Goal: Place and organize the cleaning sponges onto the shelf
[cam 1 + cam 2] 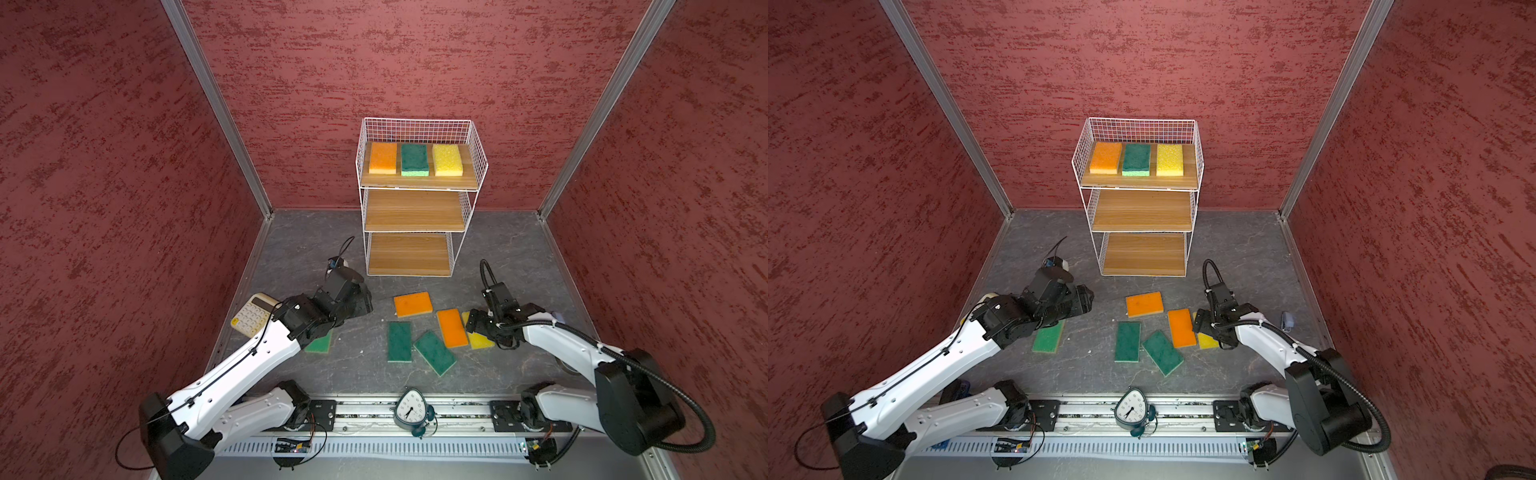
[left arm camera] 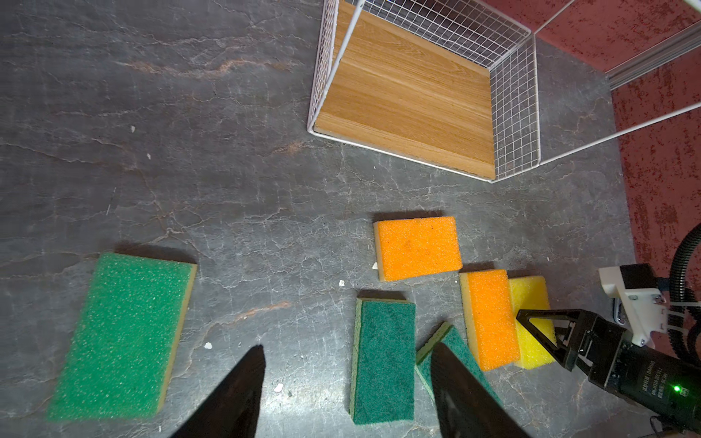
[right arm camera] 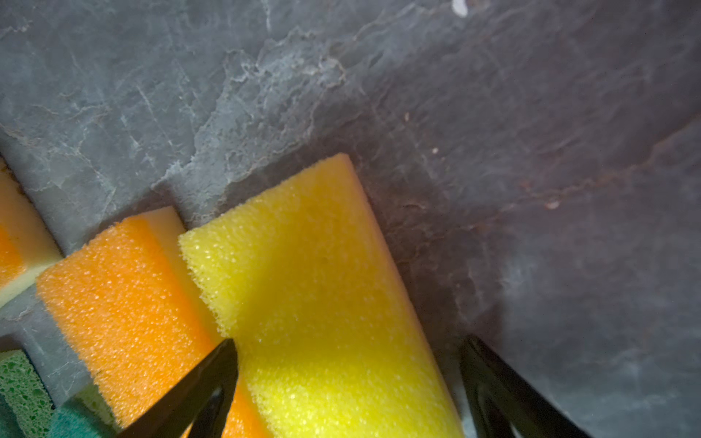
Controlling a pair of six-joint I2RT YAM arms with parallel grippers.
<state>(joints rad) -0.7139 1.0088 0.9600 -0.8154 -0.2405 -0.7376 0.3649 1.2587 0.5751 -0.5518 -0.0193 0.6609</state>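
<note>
Already the wire-and-wood shelf (image 1: 415, 210) carries three sponges (image 1: 414, 160) in a tidy row on its top board; six more lie flat on the stone-look table (image 3: 531, 151). The right gripper (image 3: 349, 339), jaws apart, straddles the porous yellow sponge (image 3: 303, 265) across its long sides, likely to pinch it; the left gripper (image 2: 348, 346) hangs open and empty.

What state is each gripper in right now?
Left gripper: open, holding nothing.
Right gripper: open, astride the yellow sponge on the table, not yet gripping.
</note>
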